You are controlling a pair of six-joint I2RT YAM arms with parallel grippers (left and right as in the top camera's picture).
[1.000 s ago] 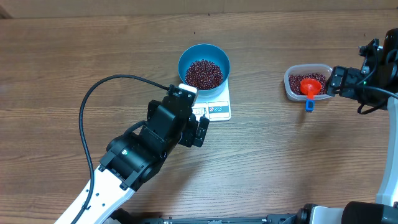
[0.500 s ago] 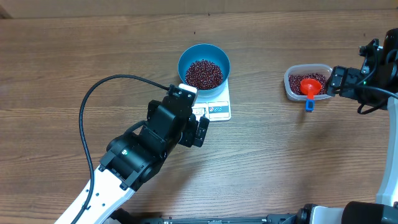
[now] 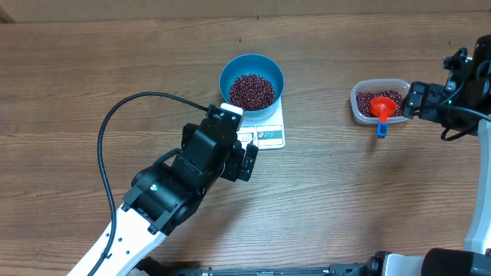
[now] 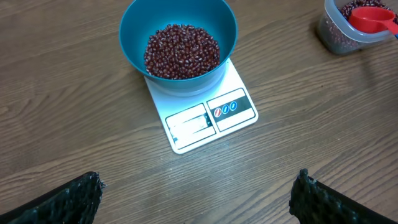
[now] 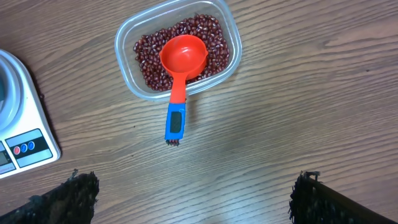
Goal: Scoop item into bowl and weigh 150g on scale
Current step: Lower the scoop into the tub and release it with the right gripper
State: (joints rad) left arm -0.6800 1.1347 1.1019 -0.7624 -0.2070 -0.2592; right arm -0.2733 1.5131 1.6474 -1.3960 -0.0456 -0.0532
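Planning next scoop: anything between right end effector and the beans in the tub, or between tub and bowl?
Only the red scoop, lying on the beans in the tub, handle over the rim. The right end effector is open; bare table from tub to bowl.

surface: brown wood-grain table (image 3: 115, 61) | fills every view | light: even, soft shadows

Approx. counts: 1 blue bowl (image 4: 135, 28), 1 white scale (image 4: 211, 121), 1 clear tub (image 5: 124, 62), 1 red scoop (image 5: 183, 56). Beans (image 4: 181, 51): 2 lots (bowl, tub), too many to count. Scale buttons (image 4: 225, 109): prob. 3, too small to be sure. 2 arms: left arm (image 3: 176, 188), right arm (image 3: 453, 96). 2 black cables (image 3: 107, 146).
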